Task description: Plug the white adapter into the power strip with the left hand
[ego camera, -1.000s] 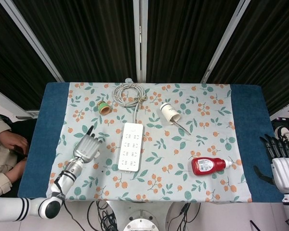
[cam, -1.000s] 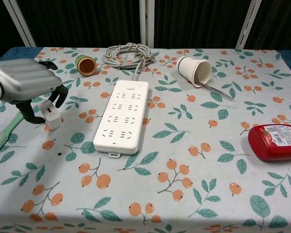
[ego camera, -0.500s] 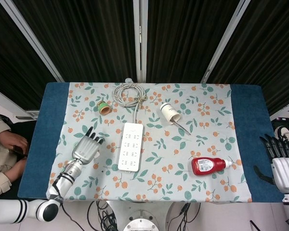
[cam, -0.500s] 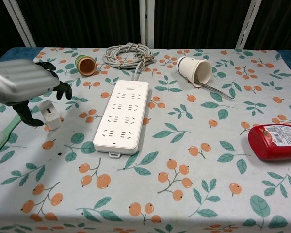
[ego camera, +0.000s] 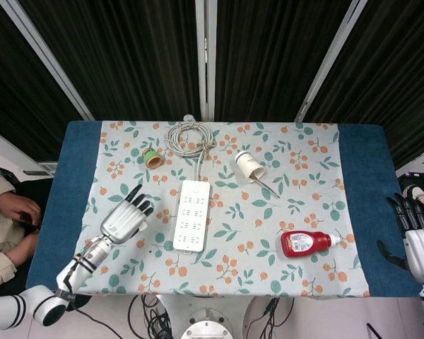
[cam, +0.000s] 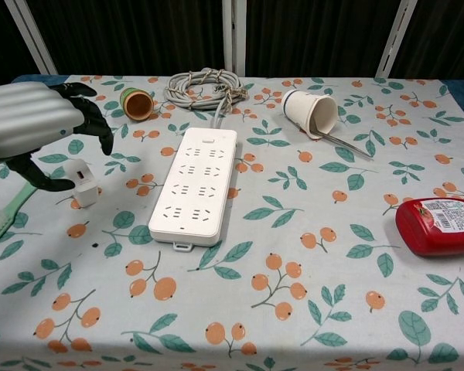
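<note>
The white adapter stands on the floral cloth, left of the white power strip and apart from it. My left hand hovers over the adapter with fingers spread; its thumb tip lies just left of the adapter, and nothing is held. In the head view the left hand covers the adapter, beside the power strip. My right hand waits past the table's right edge, fingers straight and apart, empty.
The strip's grey cable is coiled at the back. A paper cup with a stick lies tipped at back right, a red bottle on its side at right, a small orange-green cup at back left, a green brush at left edge.
My left hand has spread its fingers and risen, still hovering over the adapter. The adapter stays on the cloth. The right hand has barely shifted.
</note>
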Robot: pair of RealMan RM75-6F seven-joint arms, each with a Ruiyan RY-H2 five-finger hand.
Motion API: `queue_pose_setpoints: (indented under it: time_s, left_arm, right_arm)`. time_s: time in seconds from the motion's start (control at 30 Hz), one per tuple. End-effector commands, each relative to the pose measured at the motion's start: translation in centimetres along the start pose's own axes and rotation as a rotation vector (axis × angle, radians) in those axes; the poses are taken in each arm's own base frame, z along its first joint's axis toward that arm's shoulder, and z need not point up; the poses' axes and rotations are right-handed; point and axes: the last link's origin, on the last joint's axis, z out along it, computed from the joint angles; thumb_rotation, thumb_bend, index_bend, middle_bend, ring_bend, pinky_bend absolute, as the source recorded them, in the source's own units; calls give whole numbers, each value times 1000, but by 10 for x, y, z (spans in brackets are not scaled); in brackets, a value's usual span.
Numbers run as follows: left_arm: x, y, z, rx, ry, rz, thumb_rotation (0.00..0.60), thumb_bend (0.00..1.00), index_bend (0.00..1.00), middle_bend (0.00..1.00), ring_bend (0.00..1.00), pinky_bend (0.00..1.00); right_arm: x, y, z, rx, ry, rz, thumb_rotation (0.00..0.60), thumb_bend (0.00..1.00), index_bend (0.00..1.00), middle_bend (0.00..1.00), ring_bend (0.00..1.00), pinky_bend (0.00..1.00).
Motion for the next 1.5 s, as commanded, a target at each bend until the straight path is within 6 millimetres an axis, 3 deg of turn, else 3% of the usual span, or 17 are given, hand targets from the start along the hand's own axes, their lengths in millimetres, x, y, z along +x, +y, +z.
queue_pose_setpoints:
  time_s: [0.03,0.27,0.57,0.77,1.5]
  left_arm:
    - [-15,-4,-6,-33,25,-7,600,241,367,299,155,0]
    - [-20,-7,-8,-30,3,7,600,239,356,299,155,0]
    - [-8,-7,-20,-13,53,-1,600,235,338,298,156,0]
    - [-16,-9,-24,-7,18,6,600,221,338,298,156,0]
    - [-36,-9,-12,-32,12,38,600,216,387,327,156,0]
  right_arm:
    - [1,-1,0,0,2,-3,600,228,0,0,0,0]
    - [0,0,-3,-11,0,1,600,228,0,0,0,0]
    - [-2,-2,-1,-9,-7,4,600,228,0,0,0,0]
    - [-3,-1,-1,-12,-9,6,600,228,0,0,0,0]
    - [-3,0,-4,-19,-3,7,600,228,0,0,0,0]
